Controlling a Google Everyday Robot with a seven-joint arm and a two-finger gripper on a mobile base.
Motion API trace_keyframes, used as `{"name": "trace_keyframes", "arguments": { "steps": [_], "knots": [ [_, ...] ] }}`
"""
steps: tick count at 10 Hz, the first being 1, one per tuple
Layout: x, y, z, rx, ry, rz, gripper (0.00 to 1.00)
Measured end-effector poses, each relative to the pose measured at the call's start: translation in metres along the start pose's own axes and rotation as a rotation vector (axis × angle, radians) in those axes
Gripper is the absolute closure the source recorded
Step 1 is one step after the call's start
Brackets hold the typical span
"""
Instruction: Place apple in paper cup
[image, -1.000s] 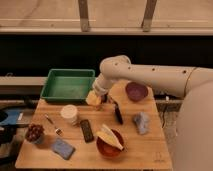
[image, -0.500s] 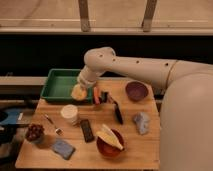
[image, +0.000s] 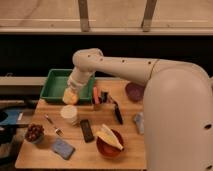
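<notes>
The apple (image: 70, 96) is a small yellow-orange fruit held in my gripper (image: 70, 95), just above and slightly behind the paper cup (image: 69, 114). The cup is a short cream-white cylinder standing upright on the left part of the wooden table (image: 80, 150). My white arm reaches in from the right and bends down over the green tray's front edge. The gripper is shut on the apple, which hangs clear of the cup's mouth.
A green tray (image: 57, 82) stands at the back left. An orange stick (image: 95, 95), a black tool (image: 117, 114), a purple bowl (image: 134, 91), a red-orange bowl (image: 106, 146) holding a pale wedge (image: 110, 136), a black remote (image: 87, 130), a blue sponge (image: 63, 148) and a bowl of dark fruit (image: 34, 133) lie around.
My gripper has carried the apple leftward, from near the table's middle back to just above the paper cup.
</notes>
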Motion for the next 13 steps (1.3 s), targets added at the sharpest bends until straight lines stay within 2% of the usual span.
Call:
{"name": "trace_keyframes", "arguments": {
  "steps": [4, 6, 7, 10, 11, 13],
  "knots": [
    [0.006, 0.013, 0.017, -0.064, 0.034, -0.005, 1.00],
    [0.008, 0.018, 0.025, -0.098, 0.044, -0.008, 0.90],
    [0.011, 0.019, 0.030, -0.120, 0.049, -0.006, 0.78],
    [0.014, 0.023, 0.042, -0.160, 0.063, -0.006, 0.50],
    [0.015, 0.023, 0.044, -0.167, 0.067, -0.002, 0.37],
    [0.017, 0.020, 0.043, -0.167, 0.070, 0.004, 0.22]
  ]
}}
